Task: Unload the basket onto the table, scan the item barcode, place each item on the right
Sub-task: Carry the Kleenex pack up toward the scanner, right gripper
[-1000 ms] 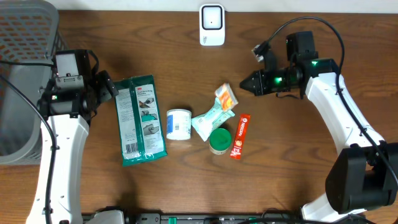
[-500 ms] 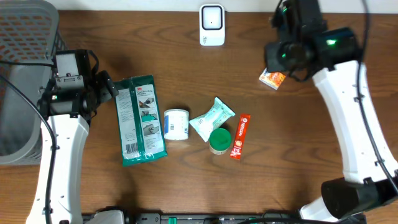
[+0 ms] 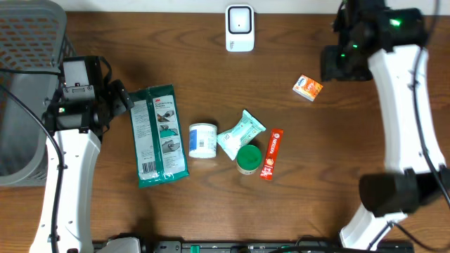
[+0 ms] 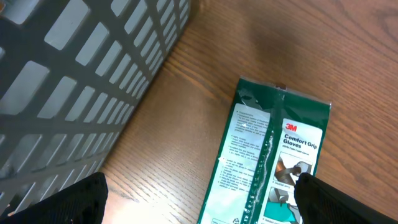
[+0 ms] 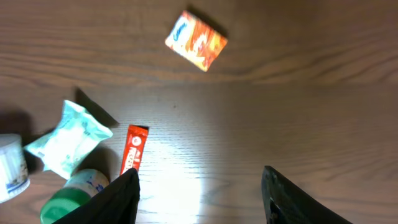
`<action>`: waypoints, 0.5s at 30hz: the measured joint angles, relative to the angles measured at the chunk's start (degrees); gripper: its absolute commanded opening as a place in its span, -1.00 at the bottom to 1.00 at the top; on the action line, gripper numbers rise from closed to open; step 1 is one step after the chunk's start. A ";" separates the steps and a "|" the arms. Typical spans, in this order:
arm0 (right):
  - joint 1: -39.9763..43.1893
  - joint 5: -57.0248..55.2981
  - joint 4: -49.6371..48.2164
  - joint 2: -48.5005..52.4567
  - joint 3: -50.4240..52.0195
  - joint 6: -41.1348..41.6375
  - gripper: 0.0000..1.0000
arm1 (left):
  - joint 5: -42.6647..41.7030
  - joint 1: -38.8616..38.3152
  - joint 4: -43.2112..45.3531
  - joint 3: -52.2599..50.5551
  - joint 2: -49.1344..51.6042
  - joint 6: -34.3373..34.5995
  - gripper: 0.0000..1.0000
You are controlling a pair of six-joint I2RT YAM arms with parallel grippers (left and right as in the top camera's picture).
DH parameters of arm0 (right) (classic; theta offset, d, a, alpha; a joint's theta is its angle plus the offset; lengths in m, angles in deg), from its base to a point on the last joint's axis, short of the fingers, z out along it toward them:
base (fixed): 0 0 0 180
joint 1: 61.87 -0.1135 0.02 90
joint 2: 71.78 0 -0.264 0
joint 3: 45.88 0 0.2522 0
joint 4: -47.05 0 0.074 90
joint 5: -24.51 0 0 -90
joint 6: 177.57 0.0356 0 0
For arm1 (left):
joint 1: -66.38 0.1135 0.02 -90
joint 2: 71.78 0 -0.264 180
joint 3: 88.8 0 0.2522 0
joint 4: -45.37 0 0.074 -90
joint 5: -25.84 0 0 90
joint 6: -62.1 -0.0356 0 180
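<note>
A small orange and white box (image 3: 307, 88) lies flat on the wooden table, right of the white barcode scanner (image 3: 240, 28) at the back edge. In the right wrist view the box (image 5: 196, 40) sits far below and ahead of my right gripper (image 5: 199, 186), which is open with only bare wood between its fingers. Seen from overhead, the right gripper (image 3: 343, 65) hangs up and to the right of the box. My left gripper (image 4: 199, 193) is open above the green glove pack (image 4: 273, 155), apart from it.
A grey mesh basket (image 3: 28, 42) stands at the far left. In the middle lie the green glove pack (image 3: 159, 135), a white tub (image 3: 202, 140), a wipes pack (image 3: 241, 133), a green-lidded jar (image 3: 248, 158) and a red tube (image 3: 271, 154).
The orange box went from beside the pile to the right of the scanner. My right gripper opened, let it go and drew away to the upper right. The left arm stayed still.
</note>
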 measured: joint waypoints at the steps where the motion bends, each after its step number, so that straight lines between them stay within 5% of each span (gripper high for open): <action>1: -0.09 0.04 -0.48 2.01 0.48 1.38 0.09 | 0.00 0.00 0.00 0.00 0.00 0.00 0.91; 6: -1.57 0.00 -4.63 9.27 1.22 3.91 -0.01 | 0.00 0.00 0.00 0.00 0.00 -0.02 0.91; 15: -9.25 -6.82 -7.67 17.79 1.70 -9.11 0.01 | 0.00 0.00 0.00 0.00 0.00 0.00 0.91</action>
